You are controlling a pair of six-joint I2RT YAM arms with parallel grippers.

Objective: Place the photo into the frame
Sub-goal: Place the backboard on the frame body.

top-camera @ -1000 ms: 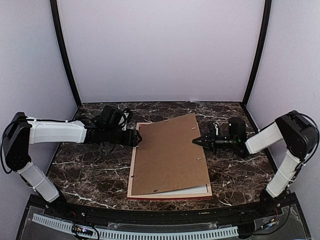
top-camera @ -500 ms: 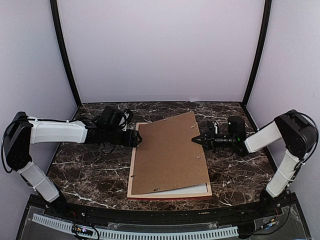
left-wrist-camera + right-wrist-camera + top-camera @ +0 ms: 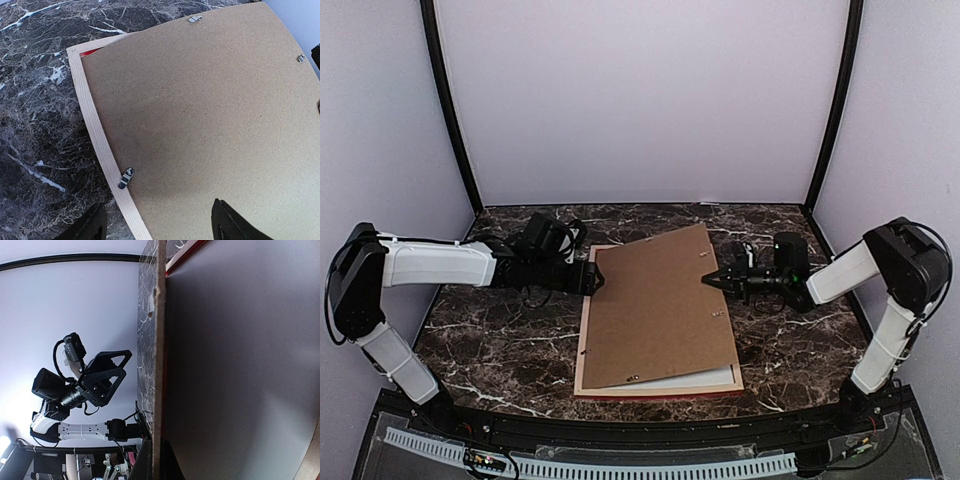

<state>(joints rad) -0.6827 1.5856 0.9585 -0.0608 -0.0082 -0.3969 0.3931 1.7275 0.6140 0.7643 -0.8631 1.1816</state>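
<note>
The frame (image 3: 582,352) lies face down mid-table, showing its pale wood back, with a red edge along the bottom. The plain brown backing board (image 3: 655,310) lies skewed on top of it. My right gripper (image 3: 708,281) is shut on the board's right edge and holds that side slightly raised; the right wrist view shows its fingers (image 3: 150,462) pinching the edge (image 3: 159,365). My left gripper (image 3: 592,279) is open, its jaws either side of the frame's left rail (image 3: 95,135) and the board's edge (image 3: 200,100). The photo's picture is hidden; a white sheet edge (image 3: 712,379) shows under the board.
Small metal turn clips sit on the rail (image 3: 126,177) and at the board's edges (image 3: 195,19). Dark marble table (image 3: 500,340) lies all round the frame. Pale booth walls with black corner posts (image 3: 450,120) close in the back and sides.
The board's right edge has shifted slightly left with my right gripper. The left arm has barely moved.
</note>
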